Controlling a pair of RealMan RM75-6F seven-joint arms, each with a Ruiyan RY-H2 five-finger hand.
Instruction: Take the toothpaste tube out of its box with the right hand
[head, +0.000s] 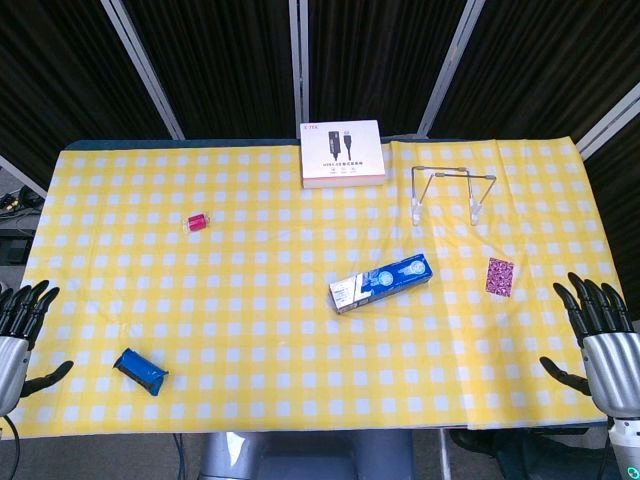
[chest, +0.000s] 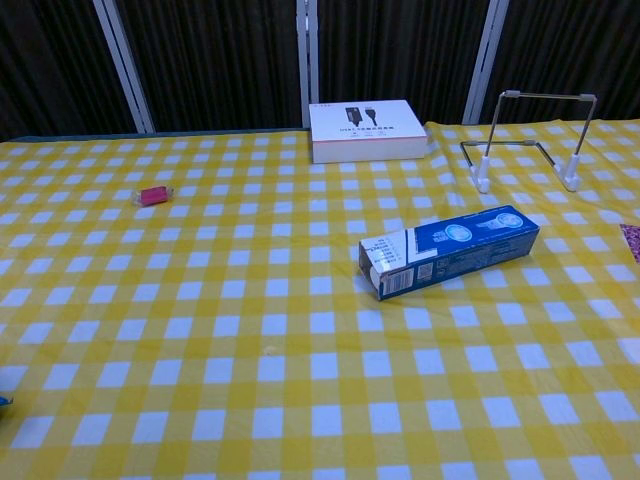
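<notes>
A blue and white toothpaste box (head: 381, 282) lies flat near the middle of the yellow checked table, its white end flap toward the front left; the chest view shows the box (chest: 449, 251) closed, with no tube visible. My right hand (head: 603, 340) hovers at the table's front right edge, fingers spread and holding nothing, well right of the box. My left hand (head: 20, 335) sits at the front left edge, also spread and holding nothing. Neither hand appears in the chest view.
A white product box (head: 342, 153) stands at the back centre. A wire stand (head: 452, 192) is behind the toothpaste box to the right. A small red object (head: 195, 222), a blue packet (head: 140, 371) and a purple patterned card (head: 499, 277) lie around.
</notes>
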